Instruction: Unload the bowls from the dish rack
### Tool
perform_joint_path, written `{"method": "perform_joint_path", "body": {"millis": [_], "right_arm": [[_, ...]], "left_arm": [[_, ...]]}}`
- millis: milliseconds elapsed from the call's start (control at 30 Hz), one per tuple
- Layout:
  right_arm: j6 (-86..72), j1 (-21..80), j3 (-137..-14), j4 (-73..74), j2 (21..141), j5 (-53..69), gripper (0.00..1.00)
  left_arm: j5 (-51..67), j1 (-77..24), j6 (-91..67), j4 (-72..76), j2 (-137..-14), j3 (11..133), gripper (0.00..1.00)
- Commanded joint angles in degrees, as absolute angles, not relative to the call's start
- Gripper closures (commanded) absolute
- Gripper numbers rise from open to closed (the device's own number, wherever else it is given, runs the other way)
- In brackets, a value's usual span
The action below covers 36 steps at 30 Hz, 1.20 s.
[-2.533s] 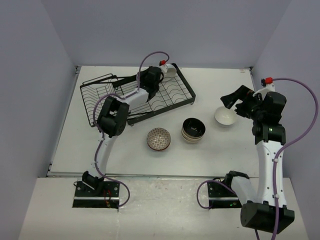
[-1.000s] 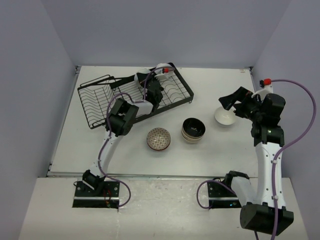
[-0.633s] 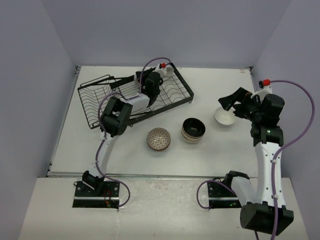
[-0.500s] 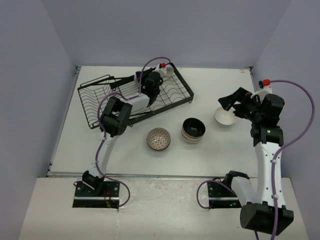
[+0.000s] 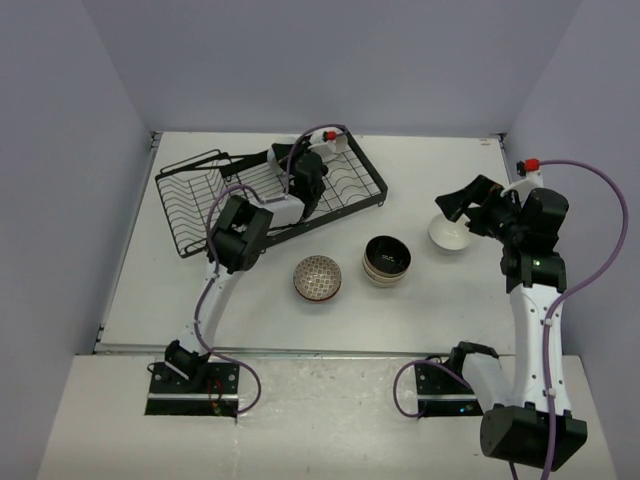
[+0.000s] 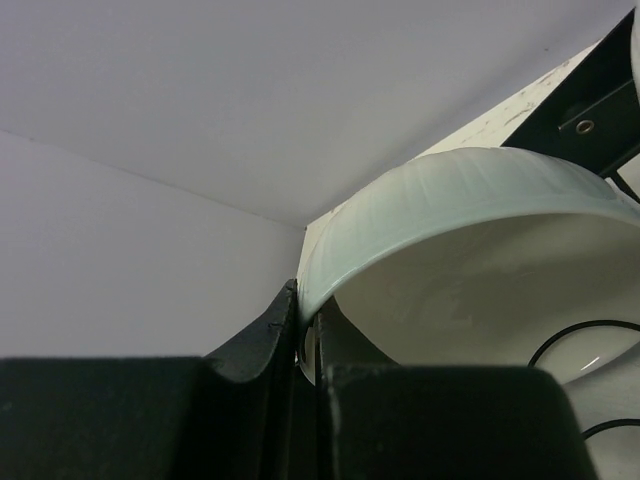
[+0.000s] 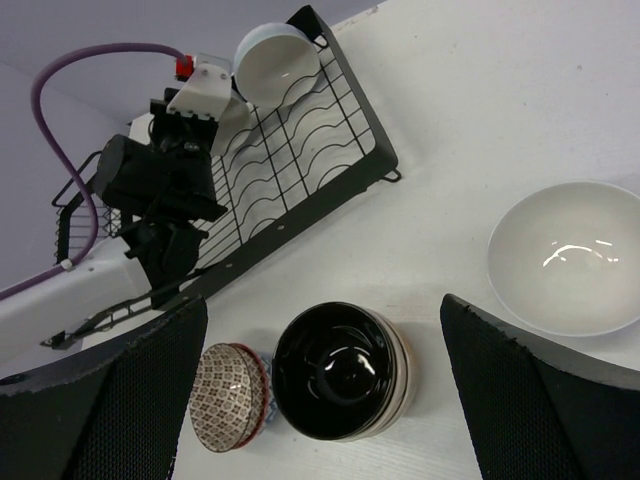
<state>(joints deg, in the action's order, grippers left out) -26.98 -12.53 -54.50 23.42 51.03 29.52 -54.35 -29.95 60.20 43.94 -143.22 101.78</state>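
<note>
White tabletop (image 5: 450, 320) holds, nearest, a patterned bowl (image 5: 318, 277), a dark stack (image 5: 386, 260) and a plain bowl (image 5: 451, 233) toward its right edge, the right gripper (image 5: 462, 203) spread and empty near it. Farther, at the dish rack's (image 7: 300, 150) far corner, the left gripper (image 6: 308, 335) pinches the rim of a tilted white bowl (image 6: 460, 200) lying just beyond its fingertips; the right arm is well apart

- 2 arms on show: left arm (image 5: 210, 300) and right arm (image 5: 533, 330), both with slim white links and chunky black joint housings.
- A purple cable (image 5: 603, 250) loops off each wrist, capped by a red fitting (image 5: 535, 162).
- Flat black base plates (image 5: 192, 382) sit underneath.
- Left fingers (image 6: 262, 345) are plain matte black; right fingers (image 7: 115, 400) are black with a fine mesh texture.
</note>
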Motion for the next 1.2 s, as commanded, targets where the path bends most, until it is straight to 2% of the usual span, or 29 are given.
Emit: {"method": "perform_joint_path", "body": {"millis": [0,200,433,667,1167], "right_arm": [[-26.7,-12.5,-54.3,21.1,50.7,30.7,0.01],[-26.6,-12.5,-54.2,21.0,50.6,30.8,0.01],[-26.6,-12.5,-54.0,20.8,50.4,31.4,0.01],[-26.6,-12.4,-53.8,20.5,50.2,31.7,0.01],[-26.8,-12.5,-53.3,19.7,49.7,32.7,0.01]], "left_arm": [[-54.0,-30.4,71.0,64.8,-141.3,102.7,1.00],[-45.6,-31.4,79.5,66.8,-140.3,100.5,1.00],[-41.7,-31.3,83.8,62.3,-136.5,97.0,1.00],[-41.2,-30.6,84.6,57.2,-134.7,96.5,1.00],[-41.2,-28.2,94.0,56.4,-131.8,94.2,1.00]]}}
